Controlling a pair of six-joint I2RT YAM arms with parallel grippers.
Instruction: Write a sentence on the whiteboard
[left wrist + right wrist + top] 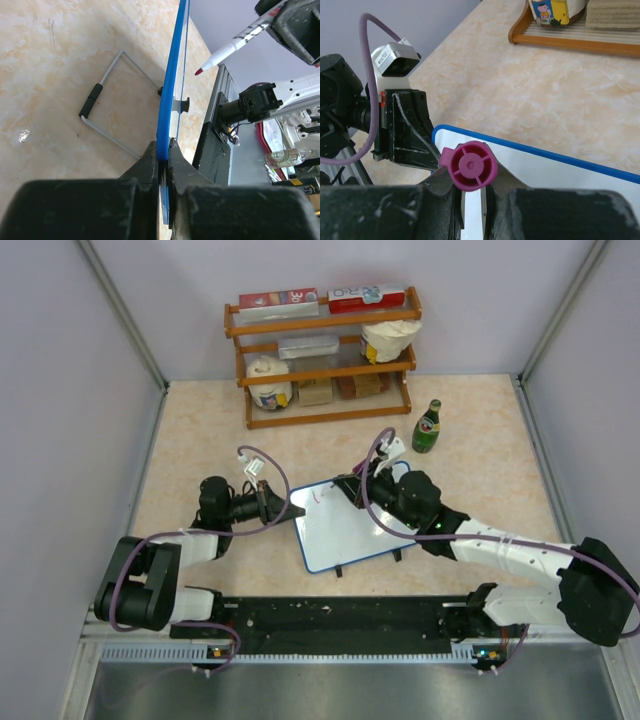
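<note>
The whiteboard [340, 532], white with a thin blue frame, lies tilted in the middle of the table. My left gripper [283, 507] is shut on its left edge; in the left wrist view the blue frame [170, 90] runs straight up out of the closed gripper [164, 150]. My right gripper [358, 490] hovers over the board's top left corner, shut on a marker with a magenta end [469, 165]. The marker's red tip [198, 72] points at the board's face, a small gap away. The white board surface [560, 170] shows below the right gripper [472, 182].
A wooden shelf rack [325, 350] with boxes and jars stands at the back. A green bottle [427, 427] stands to its right. The board's wire stand [107, 110] rests on the table. A black rail [330, 615] runs along the near edge.
</note>
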